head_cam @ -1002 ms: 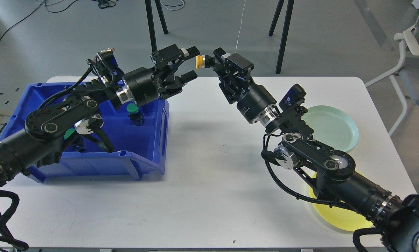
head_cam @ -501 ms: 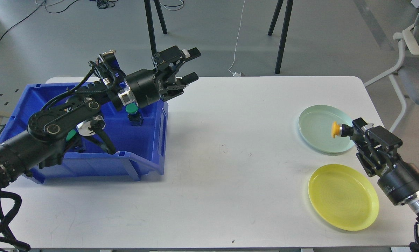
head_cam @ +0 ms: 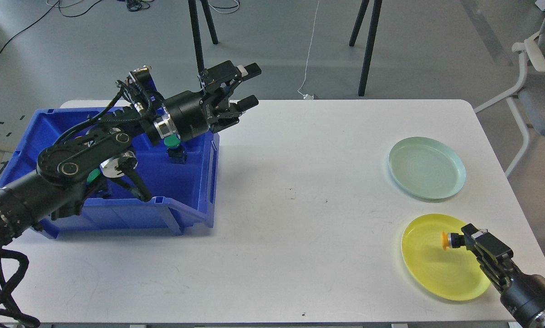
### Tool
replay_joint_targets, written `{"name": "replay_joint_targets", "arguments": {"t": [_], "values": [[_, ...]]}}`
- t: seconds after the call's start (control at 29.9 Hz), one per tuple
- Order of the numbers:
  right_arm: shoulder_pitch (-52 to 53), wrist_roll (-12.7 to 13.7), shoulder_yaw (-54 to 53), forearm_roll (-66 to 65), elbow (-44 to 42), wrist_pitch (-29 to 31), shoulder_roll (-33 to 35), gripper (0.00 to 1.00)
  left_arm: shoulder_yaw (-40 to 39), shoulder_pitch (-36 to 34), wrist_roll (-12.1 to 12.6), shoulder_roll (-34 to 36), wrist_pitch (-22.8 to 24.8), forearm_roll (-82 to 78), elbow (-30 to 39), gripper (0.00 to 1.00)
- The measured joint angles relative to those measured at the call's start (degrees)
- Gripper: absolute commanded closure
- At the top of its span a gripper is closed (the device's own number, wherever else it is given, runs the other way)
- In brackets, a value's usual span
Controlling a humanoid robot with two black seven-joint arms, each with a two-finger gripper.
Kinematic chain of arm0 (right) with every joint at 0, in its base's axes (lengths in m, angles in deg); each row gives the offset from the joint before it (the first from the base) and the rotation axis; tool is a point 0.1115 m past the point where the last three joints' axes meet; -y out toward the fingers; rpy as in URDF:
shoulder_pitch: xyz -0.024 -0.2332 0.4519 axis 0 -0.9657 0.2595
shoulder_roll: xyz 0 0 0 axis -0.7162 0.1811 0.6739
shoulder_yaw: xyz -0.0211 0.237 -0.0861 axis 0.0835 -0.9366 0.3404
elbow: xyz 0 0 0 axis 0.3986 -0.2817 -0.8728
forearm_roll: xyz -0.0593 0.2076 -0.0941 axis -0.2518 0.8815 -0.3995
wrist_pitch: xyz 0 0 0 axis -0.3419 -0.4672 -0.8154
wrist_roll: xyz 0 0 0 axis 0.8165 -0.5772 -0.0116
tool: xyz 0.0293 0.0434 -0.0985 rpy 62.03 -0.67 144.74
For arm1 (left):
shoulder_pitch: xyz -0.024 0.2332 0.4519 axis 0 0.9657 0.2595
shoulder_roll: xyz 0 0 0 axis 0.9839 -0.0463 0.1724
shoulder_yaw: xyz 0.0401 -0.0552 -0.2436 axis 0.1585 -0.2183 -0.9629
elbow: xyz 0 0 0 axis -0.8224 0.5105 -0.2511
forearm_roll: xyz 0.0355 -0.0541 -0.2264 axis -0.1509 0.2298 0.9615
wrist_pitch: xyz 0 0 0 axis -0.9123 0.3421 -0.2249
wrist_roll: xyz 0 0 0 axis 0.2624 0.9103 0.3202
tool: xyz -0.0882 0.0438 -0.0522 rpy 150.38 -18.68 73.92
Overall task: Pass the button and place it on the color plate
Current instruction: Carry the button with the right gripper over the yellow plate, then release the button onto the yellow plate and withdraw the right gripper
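Observation:
A yellow-capped button [head_cam: 450, 240] is held by my right gripper [head_cam: 464, 238], which is shut on its dark body, over the yellow plate [head_cam: 429, 271] at the table's front right. Whether the button touches the plate I cannot tell. A pale green plate [head_cam: 426, 167] lies behind it, with nothing on it. My left gripper [head_cam: 248, 85] is open and empty, raised above the right end of the blue bin [head_cam: 188, 214]. A green-capped button [head_cam: 173, 148] stands in the bin; another green one [head_cam: 91, 175] is partly hidden by my left arm.
The white table [head_cam: 295, 228] holds the bin at the left and both plates at the right. Tripod legs [head_cam: 368, 45] and cables are on the floor behind. A chair [head_cam: 541, 91] stands at the far right.
My right gripper took the yellow button from the handover point at mid-table, carried it right past the green plate and down over the yellow plate. The left gripper stayed open and barely moved.

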Motion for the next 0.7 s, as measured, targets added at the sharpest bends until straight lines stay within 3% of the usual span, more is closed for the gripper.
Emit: {"name": "replay_joint_targets", "arguments": {"t": [0.13, 0.3, 0.7], "values": [[-0.24, 0.00, 0.96, 0.48, -0.36, -1.79, -1.28, 0.30, -0.05, 0.09, 0.00, 0.00, 0.00, 0.06, 0.07, 0.08], [-0.18, 0.00, 0.71, 0.82, -0.42, -2.01, -3.28, 0.08, -0.09, 0.09, 0.00, 0.01, 0.00, 0.08, 0.07, 0.08], [0.06, 0.00, -3.47, 8.24, 0.20, -1.25, -1.64, 0.03, -0.68, -0.26, 0.00, 2.13, 0.01, -0.27, 0.45, 0.08]]}}
